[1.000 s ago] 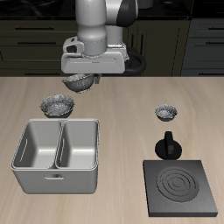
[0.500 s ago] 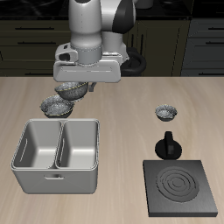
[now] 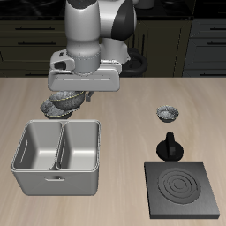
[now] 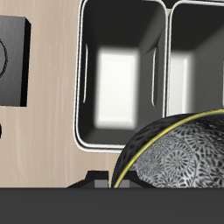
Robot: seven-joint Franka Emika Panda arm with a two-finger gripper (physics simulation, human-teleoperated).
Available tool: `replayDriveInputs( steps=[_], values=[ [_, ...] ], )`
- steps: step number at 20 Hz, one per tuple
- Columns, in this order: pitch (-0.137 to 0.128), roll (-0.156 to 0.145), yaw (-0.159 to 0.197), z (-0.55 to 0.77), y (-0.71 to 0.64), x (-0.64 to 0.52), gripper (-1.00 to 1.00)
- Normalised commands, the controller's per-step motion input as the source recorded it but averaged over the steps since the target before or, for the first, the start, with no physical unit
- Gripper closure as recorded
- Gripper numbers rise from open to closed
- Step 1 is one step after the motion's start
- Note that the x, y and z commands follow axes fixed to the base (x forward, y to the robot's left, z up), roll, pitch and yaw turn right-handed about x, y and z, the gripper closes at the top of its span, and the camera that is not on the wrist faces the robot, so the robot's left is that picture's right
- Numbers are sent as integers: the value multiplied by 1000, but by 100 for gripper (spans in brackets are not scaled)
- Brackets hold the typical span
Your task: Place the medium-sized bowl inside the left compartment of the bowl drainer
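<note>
Exterior view: the gripper [image 3: 69, 95] hangs above the table behind the bowl drainer [image 3: 56, 180], carrying the medium-sized bowl [image 3: 71, 97] clear of the surface. The bowl sits just under the hand, and from here it overlaps the wider grey bowl [image 3: 53, 107] that rests on the table behind the drainer; whether the two touch I cannot tell. The smallest grey bowl [image 3: 167, 113] sits well apart, with a black knobbed object [image 3: 167, 146] and the black stove plate [image 3: 183, 190] nearer the table's front edge. The main risk I see is that the carried bowl clips the wider bowl if the arm drops before it has crossed the drainer's back rim.

Wrist view: the medium-sized bowl [image 4: 179, 154] fills the near field, its patterned inside and yellowish rim close against the hand, so the fingers look closed on its rim, though the fingertips themselves are hidden. Beyond it both wells of the bowl drainer [image 4: 166, 66] are open and empty, the middle wall between them. The stove plate [image 4: 13, 63] shows off to one side. The bowl is not yet over either well. A rim grip can let it tilt or slip, and a release too close to the middle wall could leave it perched there or sliding into the wrong compartment.
</note>
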Motion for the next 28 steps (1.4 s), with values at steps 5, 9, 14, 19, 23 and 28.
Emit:
replayDriveInputs(
  steps=[5, 9, 14, 19, 23, 28],
  values=[
    [12, -14, 6, 16, 41, 317, 100],
    [3, -23, -6, 43, 24, 226, 100],
    [-9, -19, 2, 77, 66, 222, 100],
    [17, 26, -18, -189, 120, 18, 100],
    [30, 5, 0, -254, 45, 78, 100],
    [40, 8, -3, -357, 102, 51, 100]
  ],
)
